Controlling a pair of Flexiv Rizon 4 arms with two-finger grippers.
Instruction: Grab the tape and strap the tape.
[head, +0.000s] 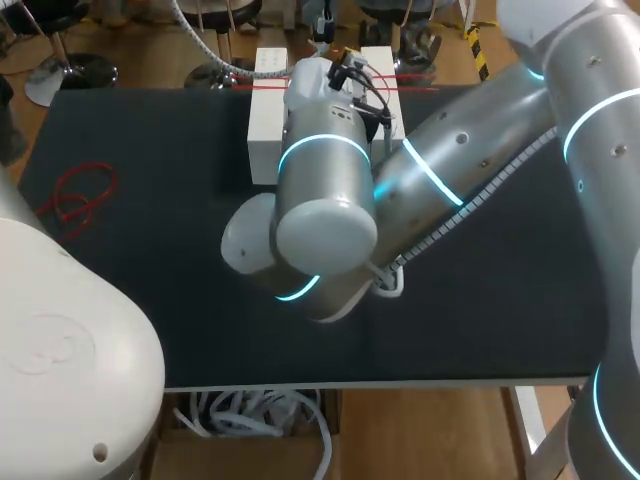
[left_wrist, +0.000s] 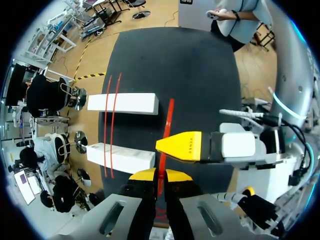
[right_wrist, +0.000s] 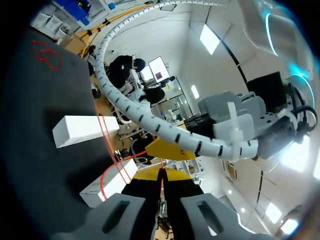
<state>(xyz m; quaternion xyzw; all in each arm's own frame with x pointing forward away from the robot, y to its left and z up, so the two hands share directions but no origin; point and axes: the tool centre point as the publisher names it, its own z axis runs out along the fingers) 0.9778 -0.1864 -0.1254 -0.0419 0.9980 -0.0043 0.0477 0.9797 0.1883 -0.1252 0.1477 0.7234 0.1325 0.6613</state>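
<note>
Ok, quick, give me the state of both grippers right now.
Left gripper: shut on the red tape.
Right gripper: shut on the red tape as well.

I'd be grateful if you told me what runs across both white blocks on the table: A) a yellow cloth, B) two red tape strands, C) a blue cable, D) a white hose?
B: the left wrist view shows two red tape strands crossing both white blocks.
</note>
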